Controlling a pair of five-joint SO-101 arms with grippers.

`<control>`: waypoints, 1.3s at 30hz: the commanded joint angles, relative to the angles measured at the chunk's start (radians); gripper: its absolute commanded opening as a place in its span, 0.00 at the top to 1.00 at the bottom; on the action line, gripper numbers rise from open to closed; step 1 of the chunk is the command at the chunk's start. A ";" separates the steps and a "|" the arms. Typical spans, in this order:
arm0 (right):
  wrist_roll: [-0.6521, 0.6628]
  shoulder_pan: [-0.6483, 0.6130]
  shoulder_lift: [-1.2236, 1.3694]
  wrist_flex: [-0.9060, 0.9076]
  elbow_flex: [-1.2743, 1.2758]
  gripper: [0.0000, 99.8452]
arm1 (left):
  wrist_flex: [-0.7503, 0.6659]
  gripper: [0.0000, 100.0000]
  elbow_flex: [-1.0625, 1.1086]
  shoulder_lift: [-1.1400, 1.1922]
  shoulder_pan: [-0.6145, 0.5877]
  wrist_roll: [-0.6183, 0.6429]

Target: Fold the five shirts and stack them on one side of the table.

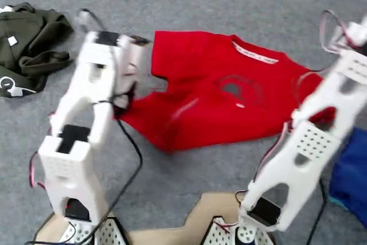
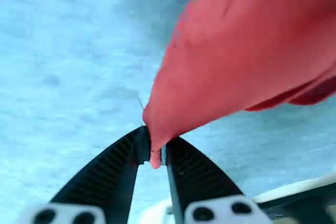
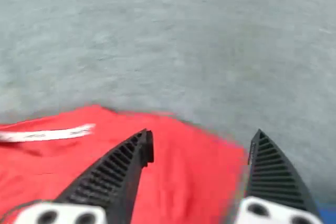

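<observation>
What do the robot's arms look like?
The left arm and right arm are chunky white plastic with little round holes. A black cable and thin red wires trail along them. The left tool and right tool have pointed, ridged black fingers.

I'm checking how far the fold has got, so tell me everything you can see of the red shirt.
The red shirt is soft cloth, lying wrinkled and mostly spread on the grey table, front up, collar toward the far side, with a white neck label and a dark round print on the chest. The left gripper is shut on a pinch of one side edge. The right gripper, open, hangs over the opposite side; it is not touching the shirt.
</observation>
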 commanded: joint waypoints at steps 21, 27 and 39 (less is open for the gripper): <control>-0.327 -0.731 0.463 -0.485 0.002 0.70 | 0.018 0.98 -0.109 -0.013 -0.235 -0.381; -0.359 -0.708 0.470 -0.370 0.024 0.70 | 0.018 0.98 -0.092 -0.007 -0.219 -0.336; -0.288 -0.651 0.438 -0.285 0.088 0.99 | 0.018 0.98 -0.075 -0.013 -0.218 -0.330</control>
